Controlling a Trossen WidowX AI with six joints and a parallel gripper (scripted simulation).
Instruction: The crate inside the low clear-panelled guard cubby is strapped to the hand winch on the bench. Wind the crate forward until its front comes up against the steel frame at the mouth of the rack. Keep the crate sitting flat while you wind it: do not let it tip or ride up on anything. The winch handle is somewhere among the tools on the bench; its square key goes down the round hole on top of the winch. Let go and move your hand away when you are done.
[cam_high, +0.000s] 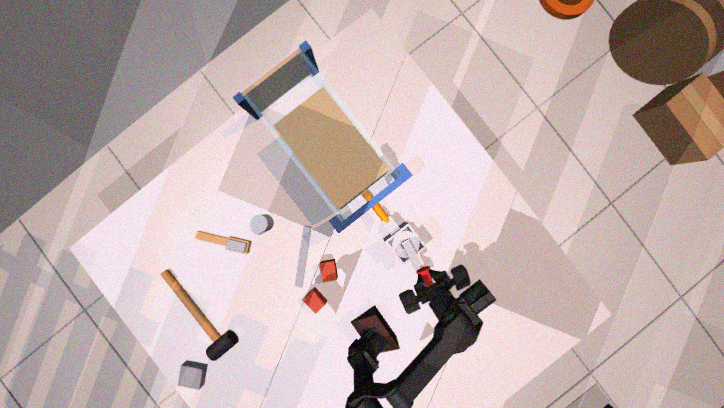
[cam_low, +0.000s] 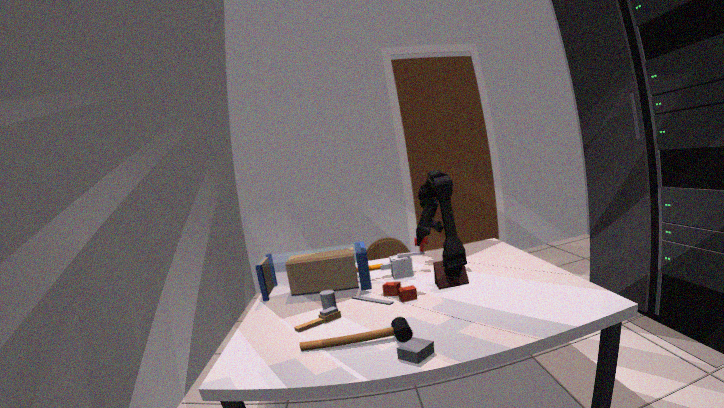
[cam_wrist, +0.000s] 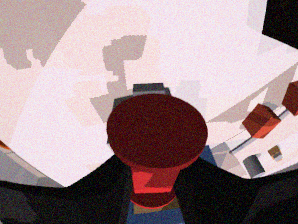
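Observation:
The tan crate (cam_high: 324, 146) (cam_low: 321, 273) sits flat inside the clear-panelled cubby, behind the blue frame (cam_high: 401, 173) (cam_low: 363, 271) at its mouth. From above, a narrow gap shows between the crate's front and the frame. An orange strap piece (cam_high: 376, 207) (cam_low: 375, 266) runs from the crate under the frame towards the grey winch (cam_low: 401, 268). The winch handle's pale arm (cam_high: 413, 253) lies over the winch top and points away from the cubby. My gripper (cam_high: 425, 276) (cam_low: 421, 244) (cam_wrist: 150, 147) is shut on the handle's red knob. The key in the hole is hidden.
Two red blocks (cam_high: 328, 270) (cam_high: 314, 300) lie between the winch and the tools. A flat grey bar (cam_high: 302, 257), a grey cylinder (cam_high: 260, 224), a wooden brush (cam_high: 237, 244), a black-headed mallet (cam_high: 221, 345) and a grey block (cam_high: 192, 375) lie farther off.

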